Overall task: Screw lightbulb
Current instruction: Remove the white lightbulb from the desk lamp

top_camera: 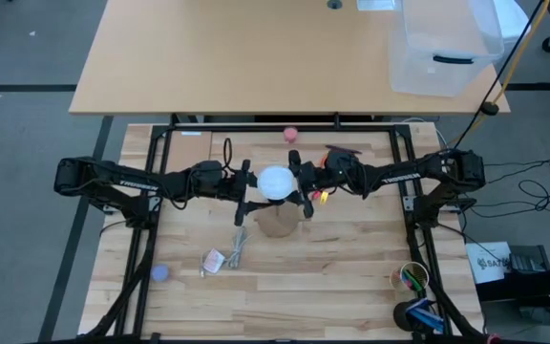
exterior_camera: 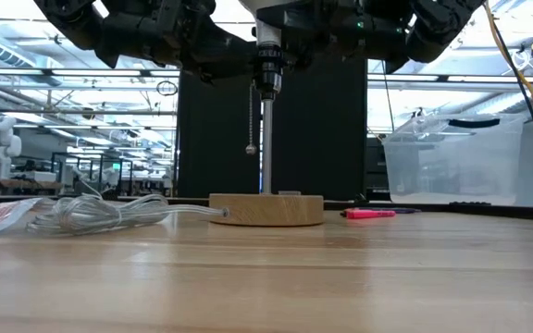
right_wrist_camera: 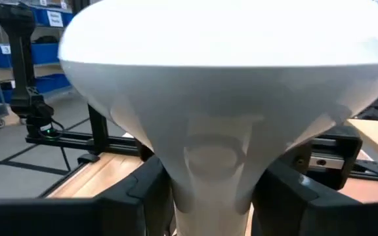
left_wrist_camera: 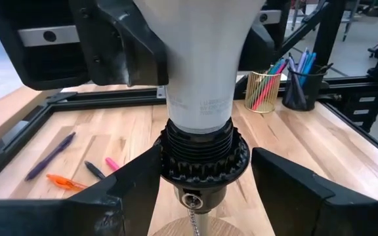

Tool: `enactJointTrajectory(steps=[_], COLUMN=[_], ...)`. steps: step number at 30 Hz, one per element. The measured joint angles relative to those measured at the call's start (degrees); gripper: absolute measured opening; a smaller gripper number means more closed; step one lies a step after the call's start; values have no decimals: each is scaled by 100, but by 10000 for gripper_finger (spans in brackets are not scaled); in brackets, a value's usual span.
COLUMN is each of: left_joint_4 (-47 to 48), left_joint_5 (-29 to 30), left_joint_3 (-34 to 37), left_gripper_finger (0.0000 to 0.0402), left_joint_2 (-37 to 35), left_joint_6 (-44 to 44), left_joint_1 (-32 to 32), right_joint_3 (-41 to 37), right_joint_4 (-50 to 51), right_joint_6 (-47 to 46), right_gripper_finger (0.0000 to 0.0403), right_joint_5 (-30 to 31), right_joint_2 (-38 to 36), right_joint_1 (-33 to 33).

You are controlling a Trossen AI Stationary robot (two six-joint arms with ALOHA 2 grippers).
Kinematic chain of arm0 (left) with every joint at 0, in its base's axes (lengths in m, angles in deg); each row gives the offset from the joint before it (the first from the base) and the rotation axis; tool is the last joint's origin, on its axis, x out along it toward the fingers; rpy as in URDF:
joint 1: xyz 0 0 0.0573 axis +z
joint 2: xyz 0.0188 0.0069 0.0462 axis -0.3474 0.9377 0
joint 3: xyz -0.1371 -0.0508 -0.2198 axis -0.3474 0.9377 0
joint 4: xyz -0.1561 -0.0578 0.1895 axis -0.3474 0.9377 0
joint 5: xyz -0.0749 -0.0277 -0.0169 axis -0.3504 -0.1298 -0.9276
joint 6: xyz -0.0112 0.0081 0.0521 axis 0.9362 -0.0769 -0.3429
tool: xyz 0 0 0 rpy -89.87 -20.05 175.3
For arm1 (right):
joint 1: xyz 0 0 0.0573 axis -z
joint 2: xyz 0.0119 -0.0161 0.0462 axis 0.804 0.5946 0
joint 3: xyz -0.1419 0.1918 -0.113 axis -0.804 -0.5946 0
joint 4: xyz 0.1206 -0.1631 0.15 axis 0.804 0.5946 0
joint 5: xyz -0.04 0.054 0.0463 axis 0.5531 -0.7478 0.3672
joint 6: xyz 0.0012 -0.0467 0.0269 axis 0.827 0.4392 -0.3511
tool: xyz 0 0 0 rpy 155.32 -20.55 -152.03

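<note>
Fingers of our right gripper [right_wrist_camera: 209, 196] close around the neck of the lightbulb [top_camera: 275, 182] to turn it, its base already seated in the black socket [left_wrist_camera: 204, 157], while our left gripper [left_wrist_camera: 205, 196] holds that socket above the counter [top_camera: 351, 258].

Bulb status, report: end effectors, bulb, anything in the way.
Left end effector gripping socket. Right end effector around bulb neck. Bulb seated in socket. Nothing blocking.

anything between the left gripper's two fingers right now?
Yes. In the left wrist view the black socket sits between the left gripper fingers, with a finger against it on either side; the lightbulb neck enters it from above.
</note>
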Motion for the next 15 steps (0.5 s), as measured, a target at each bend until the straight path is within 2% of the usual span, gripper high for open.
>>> enactJointTrajectory(steps=[8,15], left_joint_4=[10,8], left_joint_5=[8,18], left_joint_3=[0,2], left_gripper_finger=[238,238], left_joint_2=[0,0], left_joint_6=[32,142], left_joint_1=[1,26], right_joint_3=[0,0], right_joint_4=[-69,405], right_joint_6=[2,453], right_gripper_finger=[220,272], right_joint_5=[169,1083], right_joint_2=[-15,-228], right_joint_1=[-162,-527])
